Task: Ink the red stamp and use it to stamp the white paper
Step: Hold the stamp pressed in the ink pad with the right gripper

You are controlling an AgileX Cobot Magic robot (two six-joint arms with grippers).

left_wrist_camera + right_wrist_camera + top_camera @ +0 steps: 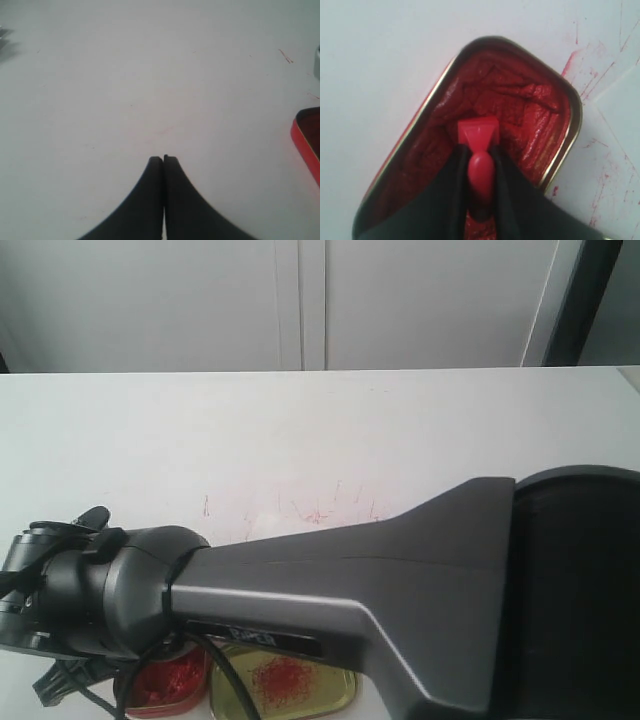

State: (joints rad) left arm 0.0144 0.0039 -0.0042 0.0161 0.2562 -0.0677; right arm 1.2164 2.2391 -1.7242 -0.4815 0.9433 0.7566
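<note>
The red stamp [478, 131] is held by its knobbed handle in my right gripper [477, 149], which is shut on it. Its square base sits down at the red paste inside the open ink tin [520, 100]. In the exterior view the right arm [380, 590] reaches across to the lower left and hides the stamp; only part of the ink tin [168, 682] shows under it. A faint corner of the white paper [625, 117] lies beside the tin. My left gripper [163, 159] is shut and empty over bare tabletop.
A shiny yellow-gold tray [290, 682] with a red smudge lies right beside the tin. The tin's red rim [305, 142] shows in the left wrist view. Red scratch marks [315, 512] speckle the white tabletop [320, 430].
</note>
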